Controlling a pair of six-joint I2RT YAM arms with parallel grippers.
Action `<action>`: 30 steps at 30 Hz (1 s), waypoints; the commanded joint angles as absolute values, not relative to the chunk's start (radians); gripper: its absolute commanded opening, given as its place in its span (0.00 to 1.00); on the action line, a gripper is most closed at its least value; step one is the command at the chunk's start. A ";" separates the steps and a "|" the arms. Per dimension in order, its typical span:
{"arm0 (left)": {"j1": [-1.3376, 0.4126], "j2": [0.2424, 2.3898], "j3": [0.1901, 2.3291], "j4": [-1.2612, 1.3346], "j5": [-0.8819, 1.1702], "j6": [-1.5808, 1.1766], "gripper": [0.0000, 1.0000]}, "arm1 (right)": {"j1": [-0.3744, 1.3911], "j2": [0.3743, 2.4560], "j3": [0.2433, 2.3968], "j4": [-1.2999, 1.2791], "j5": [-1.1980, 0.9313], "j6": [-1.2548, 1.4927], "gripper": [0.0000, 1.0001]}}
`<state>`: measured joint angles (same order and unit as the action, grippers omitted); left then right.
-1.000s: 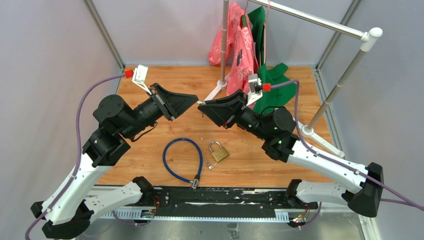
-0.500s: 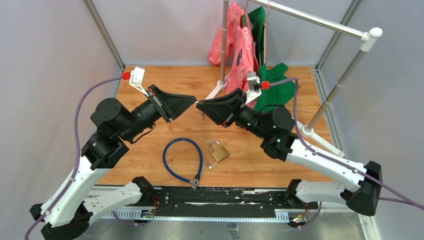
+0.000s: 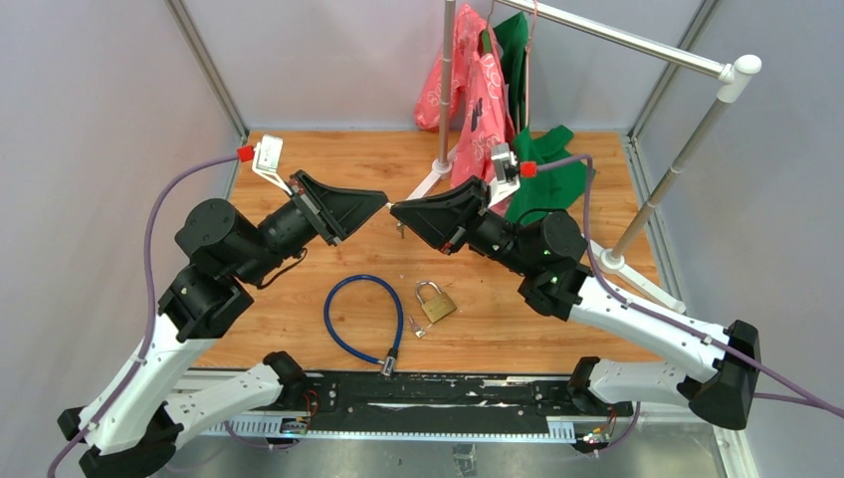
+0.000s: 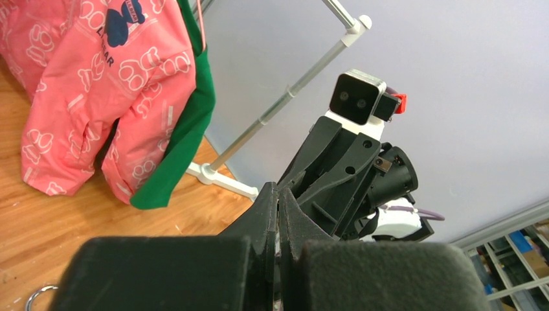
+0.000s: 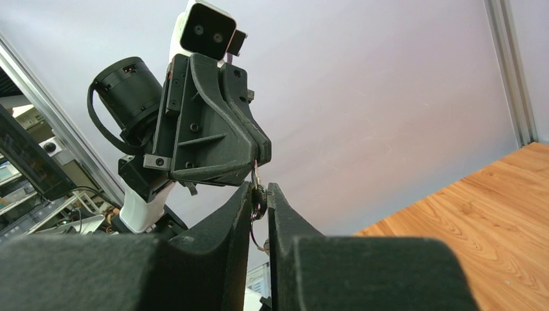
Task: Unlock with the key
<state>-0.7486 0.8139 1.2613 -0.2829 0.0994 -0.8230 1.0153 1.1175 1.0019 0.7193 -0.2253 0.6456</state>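
Note:
A small key (image 5: 258,193) with a dark head and a wire ring hangs in mid-air between the two grippers. My left gripper (image 5: 261,157) is shut on its upper metal part. My right gripper (image 5: 259,189) has its jaws closed on the dark head. From above, the left gripper (image 3: 382,202) and right gripper (image 3: 396,210) meet tip to tip over the table, with the key (image 3: 399,230) dangling under them. The brass padlock (image 3: 435,302) lies on the wood below. In the left wrist view the left gripper (image 4: 279,191) is pressed shut, the right arm just behind it.
A blue cable lock (image 3: 363,317) lies left of the padlock, with small keys (image 3: 416,328) beside it. At the back stands a clothes rail (image 3: 617,38) with pink (image 3: 476,110) and green garments (image 3: 542,169). Its white foot (image 3: 637,277) reaches along the right side.
The right gripper has moved slightly left, its tip still meeting the left gripper's, and its jaws have narrowed onto the key's head. The left arm drew back slightly.

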 commanded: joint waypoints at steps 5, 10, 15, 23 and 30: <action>-0.752 0.807 1.236 -0.292 0.033 -0.804 0.00 | 1.024 1.124 1.035 0.764 -0.291 0.671 0.00; -0.751 0.799 1.221 -0.287 0.028 -0.802 0.00 | 1.024 1.133 1.053 0.702 -0.306 0.680 0.00; -0.752 0.784 1.212 -0.319 0.003 -0.786 0.28 | 1.023 1.118 1.040 0.650 -0.289 0.661 0.00; -0.751 0.748 1.207 -0.443 -0.068 -0.697 0.92 | 1.021 0.987 0.965 0.323 -0.073 0.590 0.00; -0.752 0.739 1.098 -0.574 -0.087 -0.537 0.93 | 0.968 0.866 0.902 0.034 -0.002 0.548 0.00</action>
<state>-0.7486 0.7441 1.1793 -0.4732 -0.0547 -0.6487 1.0077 0.9279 0.9581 0.2337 -0.0597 0.5873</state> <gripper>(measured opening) 0.932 0.015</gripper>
